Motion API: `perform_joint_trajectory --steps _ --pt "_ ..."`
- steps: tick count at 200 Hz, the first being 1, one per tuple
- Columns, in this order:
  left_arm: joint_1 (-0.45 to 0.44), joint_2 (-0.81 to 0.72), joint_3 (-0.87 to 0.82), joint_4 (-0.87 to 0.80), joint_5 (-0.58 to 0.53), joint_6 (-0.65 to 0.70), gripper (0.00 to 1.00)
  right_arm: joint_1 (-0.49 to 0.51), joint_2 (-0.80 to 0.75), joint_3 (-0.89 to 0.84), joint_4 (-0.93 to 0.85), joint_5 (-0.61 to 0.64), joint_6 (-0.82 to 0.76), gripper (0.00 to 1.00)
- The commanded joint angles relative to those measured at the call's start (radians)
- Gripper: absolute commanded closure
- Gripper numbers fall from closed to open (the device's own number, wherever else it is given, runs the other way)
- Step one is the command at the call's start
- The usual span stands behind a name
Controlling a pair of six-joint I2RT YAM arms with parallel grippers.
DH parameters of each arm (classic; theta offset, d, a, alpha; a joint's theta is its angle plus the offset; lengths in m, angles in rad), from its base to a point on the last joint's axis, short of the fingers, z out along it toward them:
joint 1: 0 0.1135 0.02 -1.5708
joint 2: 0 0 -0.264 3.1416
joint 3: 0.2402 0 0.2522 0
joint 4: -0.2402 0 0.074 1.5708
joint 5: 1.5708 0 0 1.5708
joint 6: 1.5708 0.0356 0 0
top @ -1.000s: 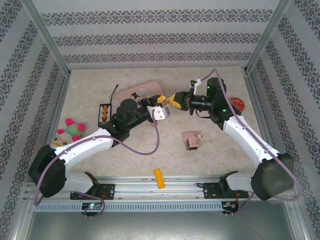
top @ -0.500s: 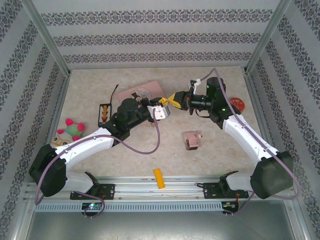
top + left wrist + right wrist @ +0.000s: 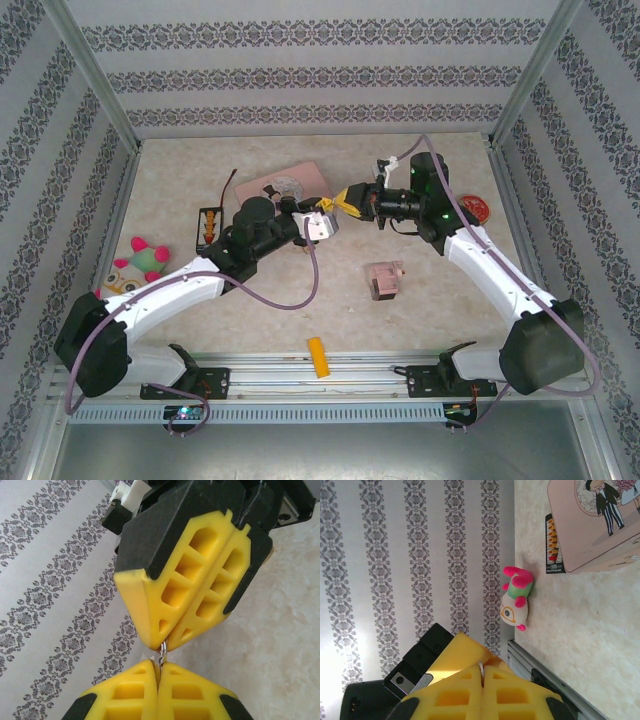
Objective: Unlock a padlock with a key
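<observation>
Yellow-padded left gripper (image 3: 159, 669) and right gripper (image 3: 165, 643) both clamped tip-to-tip on one silvery loop (image 3: 162, 653), 11 o'clock of pink block (image 3: 381, 280) | probably steadying padlock for keying | padlock body hidden, shackle-or-keyring unclear

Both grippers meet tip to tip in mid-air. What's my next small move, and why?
Probably ease the right gripper open a little. Both it and the left gripper are shut on the same thin silvery metal loop, so releasing one side should free it without a tug.
</observation>
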Motion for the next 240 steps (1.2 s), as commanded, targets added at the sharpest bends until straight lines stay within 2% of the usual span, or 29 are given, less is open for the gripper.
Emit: perform_joint_trajectory --steps 1,17,44,64,84,120,151,174,203,240 --pt "0.003 -0.063 0.011 -0.073 0.034 -0.026 1.00 -0.024 -0.015 0.066 -0.117 0.037 -0.163 0.84" --pt "0.003 -0.083 0.025 -0.130 0.045 -0.054 1.00 -0.028 -0.026 0.114 -0.238 0.078 -0.283 0.79" --pt "0.003 -0.109 0.040 -0.200 0.050 -0.113 1.00 -0.033 -0.047 0.164 -0.347 0.127 -0.407 0.73" --pt "0.004 -0.116 0.066 -0.249 0.049 -0.204 1.00 -0.032 -0.064 0.189 -0.390 0.144 -0.508 0.70" --pt "0.010 -0.116 0.117 -0.338 0.099 -0.345 1.00 -0.025 -0.100 0.175 -0.360 0.128 -0.602 0.65" --pt "0.025 -0.113 0.201 -0.517 0.279 -0.574 1.00 -0.011 -0.210 0.067 -0.182 0.027 -0.771 0.59" --pt "0.033 -0.130 0.211 -0.599 0.391 -0.687 1.00 0.012 -0.318 -0.047 -0.092 0.076 -0.944 0.46" --pt "0.039 -0.162 0.188 -0.583 0.439 -0.719 1.00 0.025 -0.362 -0.100 -0.041 0.017 -1.024 0.46" --pt "0.046 -0.172 0.176 -0.555 0.503 -0.740 1.00 0.033 -0.356 -0.099 -0.041 -0.082 -1.051 0.46" --pt "0.049 -0.152 0.175 -0.542 0.576 -0.740 1.00 0.035 -0.303 -0.070 -0.055 -0.218 -1.040 0.55"
